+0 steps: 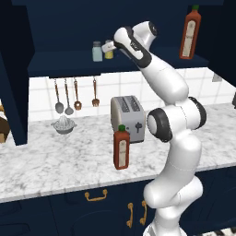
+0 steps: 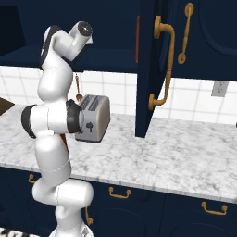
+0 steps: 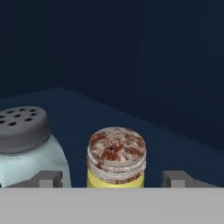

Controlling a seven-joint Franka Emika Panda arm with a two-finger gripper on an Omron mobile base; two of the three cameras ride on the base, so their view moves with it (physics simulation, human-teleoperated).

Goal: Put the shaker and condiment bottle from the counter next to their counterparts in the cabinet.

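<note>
Two shakers standing side by side on the deep shelf of the dark navy-blue wall cabinet (image 1: 69, 62): the tiny yellow cylindrical shaker with a speckled metal cap (image 3: 116, 158) just beside the pale blue-white shaker with a grey perforated cap (image 3: 27, 144), apparently not touching. Hovering at the shelf front, the white arm's two-finger gripper (image 3: 112, 178), grey fingertips (image 3: 48, 178) spread apart on either side of the yellow shaker, gaps showing on both sides, clamping nothing. Seeming to be the first half of the job done, judging by the placement.

Waiting on the white-grey marbled stone worktop (image 1: 55, 161), the tall red-orange sauce bottle with a green cap (image 1: 121, 148), standing upright in front of the silver toaster (image 1: 129, 115). Sitting at the shelf's right end, its twin red-orange bottle (image 1: 190, 33).

Likely handling as rigid and fairly light, but tall and tippy with a smooth, possibly slippery body; gripping around the wide body below the neck looking safest, keeping it upright.

Backing out calling for care: pale shaker close to one fingertip. Plenty of open shelf lying between the shakers and the far bottle; open cabinet door (image 2: 148, 69) and toaster crowding the path on the right.
</note>
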